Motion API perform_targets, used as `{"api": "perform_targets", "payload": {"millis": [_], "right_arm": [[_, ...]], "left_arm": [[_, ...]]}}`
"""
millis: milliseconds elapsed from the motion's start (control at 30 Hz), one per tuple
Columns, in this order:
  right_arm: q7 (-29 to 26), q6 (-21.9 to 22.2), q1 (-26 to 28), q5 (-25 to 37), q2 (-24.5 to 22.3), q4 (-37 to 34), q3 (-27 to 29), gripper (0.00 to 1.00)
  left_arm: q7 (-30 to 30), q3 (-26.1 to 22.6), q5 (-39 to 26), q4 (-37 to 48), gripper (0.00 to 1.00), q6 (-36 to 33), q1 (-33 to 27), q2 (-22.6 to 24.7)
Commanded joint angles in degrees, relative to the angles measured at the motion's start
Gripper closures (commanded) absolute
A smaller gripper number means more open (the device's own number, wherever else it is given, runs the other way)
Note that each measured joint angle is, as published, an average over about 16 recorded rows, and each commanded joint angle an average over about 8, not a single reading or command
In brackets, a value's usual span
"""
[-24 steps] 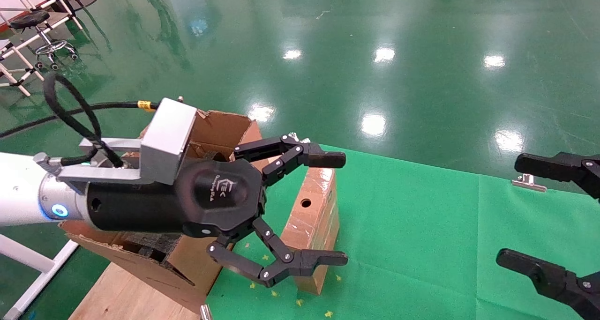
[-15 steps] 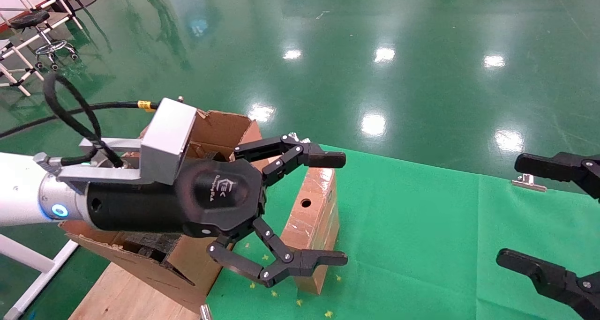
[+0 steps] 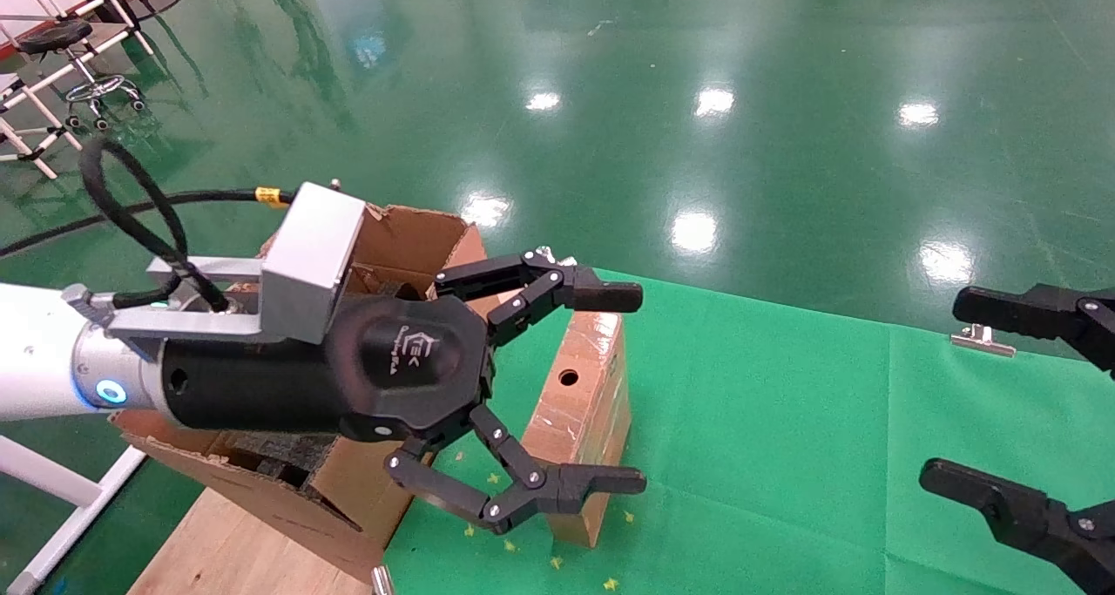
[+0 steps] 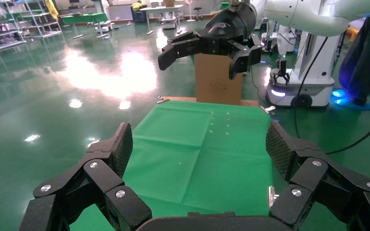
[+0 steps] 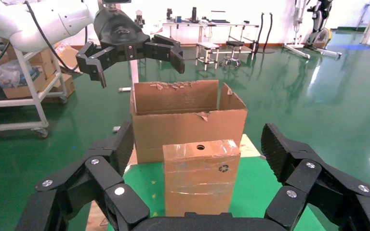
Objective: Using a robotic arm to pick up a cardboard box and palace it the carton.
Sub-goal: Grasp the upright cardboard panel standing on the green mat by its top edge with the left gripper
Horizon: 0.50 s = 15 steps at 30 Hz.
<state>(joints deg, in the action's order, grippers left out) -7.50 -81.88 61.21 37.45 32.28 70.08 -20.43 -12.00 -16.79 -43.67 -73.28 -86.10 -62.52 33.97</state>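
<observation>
The cardboard box (image 3: 584,403), slim, brown and taped, stands upright on the green cloth; its narrow top shows a round hole. It also shows in the right wrist view (image 5: 201,178), with a recycling mark. The carton (image 3: 409,238) with torn flaps stands just behind it on the left, also in the right wrist view (image 5: 188,125). The robotic arm (image 3: 35,351) is my left arm; its gripper (image 3: 634,388) is open and empty, high above the carton's edge and the box, also seen in the right wrist view (image 5: 137,62). My right gripper (image 3: 948,390) is open and empty at the cloth's right end.
The green cloth (image 3: 784,421) covers a wooden tabletop (image 3: 226,551) and is held by metal clips (image 3: 980,340). In the left wrist view another brown box (image 4: 219,84) stands beyond the cloth's far end, behind the right gripper (image 4: 198,65). A stool (image 3: 83,72) stands far left.
</observation>
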Motion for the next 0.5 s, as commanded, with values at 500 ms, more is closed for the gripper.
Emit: {"api": "perform_targets", "payload": {"millis": [500], "right_arm": [[0.0,0.0,0.0,0.0,0.0,0.0,0.0,1.0]], "left_arm": [[-14.5,-9.6,-16.0,3.6,0.0,-3.7,-13.0,-0.9]]}}
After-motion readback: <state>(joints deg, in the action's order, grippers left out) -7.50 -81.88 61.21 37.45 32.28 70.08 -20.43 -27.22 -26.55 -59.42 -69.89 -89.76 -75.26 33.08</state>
